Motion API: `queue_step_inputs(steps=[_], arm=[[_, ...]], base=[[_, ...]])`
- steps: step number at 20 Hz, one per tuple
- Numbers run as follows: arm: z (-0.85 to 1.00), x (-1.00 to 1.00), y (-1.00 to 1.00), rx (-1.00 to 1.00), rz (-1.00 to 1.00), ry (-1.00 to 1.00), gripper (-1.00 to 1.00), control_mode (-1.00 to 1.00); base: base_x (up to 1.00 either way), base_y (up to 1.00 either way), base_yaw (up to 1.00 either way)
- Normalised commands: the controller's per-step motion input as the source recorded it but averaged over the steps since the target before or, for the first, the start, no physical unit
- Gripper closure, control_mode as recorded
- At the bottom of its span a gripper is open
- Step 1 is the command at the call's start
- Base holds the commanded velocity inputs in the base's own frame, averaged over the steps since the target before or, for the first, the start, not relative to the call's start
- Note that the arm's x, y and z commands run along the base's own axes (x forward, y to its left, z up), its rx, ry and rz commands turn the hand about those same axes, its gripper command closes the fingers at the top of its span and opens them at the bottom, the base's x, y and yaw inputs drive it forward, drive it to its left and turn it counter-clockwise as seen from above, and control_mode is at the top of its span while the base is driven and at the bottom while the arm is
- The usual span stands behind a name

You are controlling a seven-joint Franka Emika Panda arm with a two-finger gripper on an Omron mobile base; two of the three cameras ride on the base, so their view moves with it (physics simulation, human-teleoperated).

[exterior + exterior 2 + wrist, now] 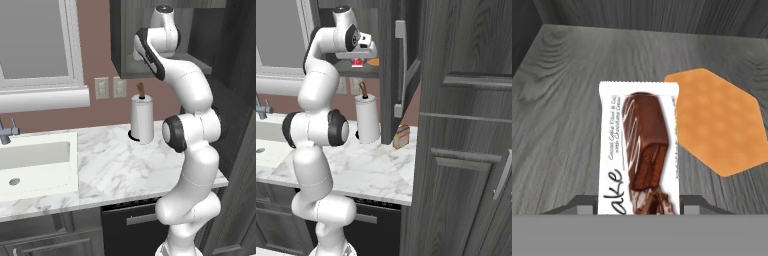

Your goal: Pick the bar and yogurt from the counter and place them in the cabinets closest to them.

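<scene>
While the white arm reaches up into the open cabinet (387,40) at the upper middle of the right base view, the end effector (358,62) sits just over the grey shelf (567,100), its jaws partly closed on the bar (639,150). In the hand view the bar runs up the centre of the frame from between the jaws, over the shelf, with a flat orange hexagon (719,120) lying just to its right. Lower in the right base view, a paper towel roll (367,119) stands on the marble counter (373,170).
</scene>
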Motion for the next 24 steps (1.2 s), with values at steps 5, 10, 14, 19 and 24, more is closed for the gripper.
queue_step_inputs(steps=[5, 10, 14, 19, 24], arm=[[-0.18, 0.01, 0.0, 0.0, 0.0, 0.0, 1.0, -1.0], [-0.05, 0.0, 0.0, 0.0, 0.0, 0.0, 1.0, -1.0], [0.0, 0.0, 0.0, 0.0, 0.0, 0.0, 1.0, -1.0], [0.0, 0.0, 0.0, 0.0, 0.0, 0.0, -1.0, -1.0], [0.0, 0.0, 0.0, 0.0, 0.0, 0.0, -1.0, -1.0]], base=[[0.0, 0.0, 0.0], [0.0, 0.0, 0.0], [0.0, 0.0, 0.0], [0.0, 0.0, 0.0], [0.0, 0.0, 0.0]])
